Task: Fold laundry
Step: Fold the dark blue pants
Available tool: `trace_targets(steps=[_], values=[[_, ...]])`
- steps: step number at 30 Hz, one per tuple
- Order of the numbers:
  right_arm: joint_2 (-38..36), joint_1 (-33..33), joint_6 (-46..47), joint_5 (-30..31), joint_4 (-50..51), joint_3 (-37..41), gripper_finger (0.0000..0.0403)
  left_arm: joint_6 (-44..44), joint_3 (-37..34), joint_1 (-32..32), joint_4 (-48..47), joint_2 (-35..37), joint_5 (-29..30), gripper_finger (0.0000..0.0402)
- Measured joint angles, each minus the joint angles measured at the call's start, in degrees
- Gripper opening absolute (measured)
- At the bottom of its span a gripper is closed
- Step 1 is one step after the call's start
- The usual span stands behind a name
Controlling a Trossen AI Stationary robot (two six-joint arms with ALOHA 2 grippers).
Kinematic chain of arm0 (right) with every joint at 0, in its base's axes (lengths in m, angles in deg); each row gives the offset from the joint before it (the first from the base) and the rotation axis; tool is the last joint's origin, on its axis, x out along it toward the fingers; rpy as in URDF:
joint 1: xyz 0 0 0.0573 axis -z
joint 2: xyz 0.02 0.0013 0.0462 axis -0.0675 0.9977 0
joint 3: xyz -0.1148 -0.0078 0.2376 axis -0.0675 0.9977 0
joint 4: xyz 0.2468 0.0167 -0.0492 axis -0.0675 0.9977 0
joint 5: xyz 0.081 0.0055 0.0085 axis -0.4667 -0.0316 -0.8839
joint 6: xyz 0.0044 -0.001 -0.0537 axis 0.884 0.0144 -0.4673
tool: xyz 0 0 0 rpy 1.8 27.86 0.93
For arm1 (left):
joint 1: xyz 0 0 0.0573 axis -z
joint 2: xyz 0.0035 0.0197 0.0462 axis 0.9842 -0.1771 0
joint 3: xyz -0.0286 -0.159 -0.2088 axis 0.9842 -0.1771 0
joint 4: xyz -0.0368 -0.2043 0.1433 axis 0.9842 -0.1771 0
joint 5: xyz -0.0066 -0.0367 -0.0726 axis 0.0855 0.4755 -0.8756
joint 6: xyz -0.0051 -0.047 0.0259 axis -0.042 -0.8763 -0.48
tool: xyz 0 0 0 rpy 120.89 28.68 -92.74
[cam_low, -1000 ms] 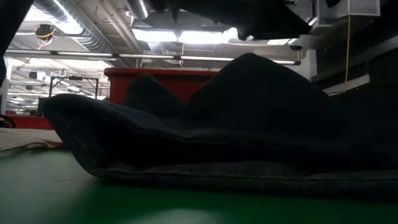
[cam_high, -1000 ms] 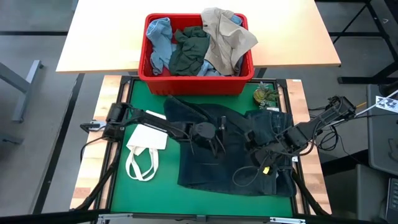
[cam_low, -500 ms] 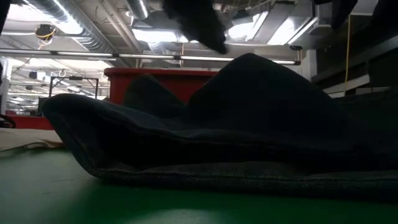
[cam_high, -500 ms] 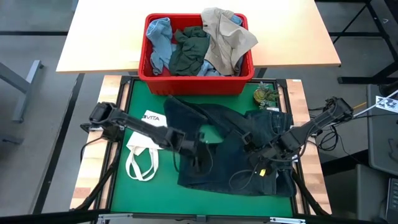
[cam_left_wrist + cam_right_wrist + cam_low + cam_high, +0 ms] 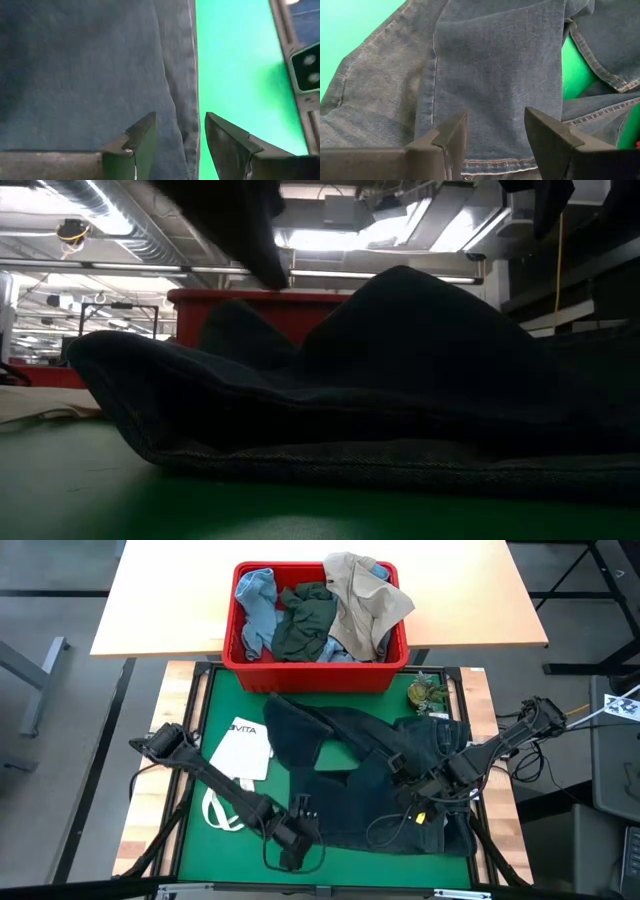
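Observation:
The dark navy jeans [image 5: 370,790] lie spread flat on the green mat, with a raised fold showing in the low view [image 5: 400,380]. My left gripper [image 5: 297,840] is open above the jeans' near left edge; its wrist view shows the fingers [image 5: 180,135] over the seamed edge [image 5: 185,100] beside bare mat. My right gripper [image 5: 405,785] is open above the right part of the jeans [image 5: 495,65]. A light blue piece [image 5: 255,605], a dark green-grey piece [image 5: 305,620] and a beige piece [image 5: 365,595] lie heaped in the red bin [image 5: 240,658].
A white tote bag with loop handles [image 5: 240,755] lies on the mat left of the jeans, under my left arm. The red bin stands at the mat's far edge. A small green object [image 5: 425,693] sits at the far right corner. A black frame borders the mat.
My left gripper has swung from over the middle of the jeans toward the table's near edge and somewhat left, ending over the jeans' near left edge. It stayed open. My right gripper shifted only slightly. The jeans have kept their place.

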Motion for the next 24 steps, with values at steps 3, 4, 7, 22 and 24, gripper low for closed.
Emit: trace_targets(steps=[3, 4, 7, 22, 24], values=[[0.0, 0.0, 0.0, 0.0, 0.1, 0.0, 0.0195, -1.1, 0.0, 1.6, 0.6, -2.6, 2.8, 0.0163], [0.0, 0.0, 0.0, 0.0, 0.2, 0.0, 0.0195, -1.1, 0.0, 2.1, 0.5, -3.5, 4.1, 0.0163], [0.0, 0.0, 0.0, 0.0, 0.2, 0.0, 0.0195, -1.3, 0.0, 2.9, 0.5, -5.1, 7.1, 0.0163], [0.0, 0.0, 0.0, 0.0, 0.3, 0.0, 0.0195, -5.1, 0.0, 3.0, 0.2, -8.6, 10.7, 0.0159], [0.0, 0.0, 0.0, 0.0, 0.3, 0.0, 0.0195, -5.2, 0.0, 3.0, -0.7, -8.8, 10.4, 0.0146]])
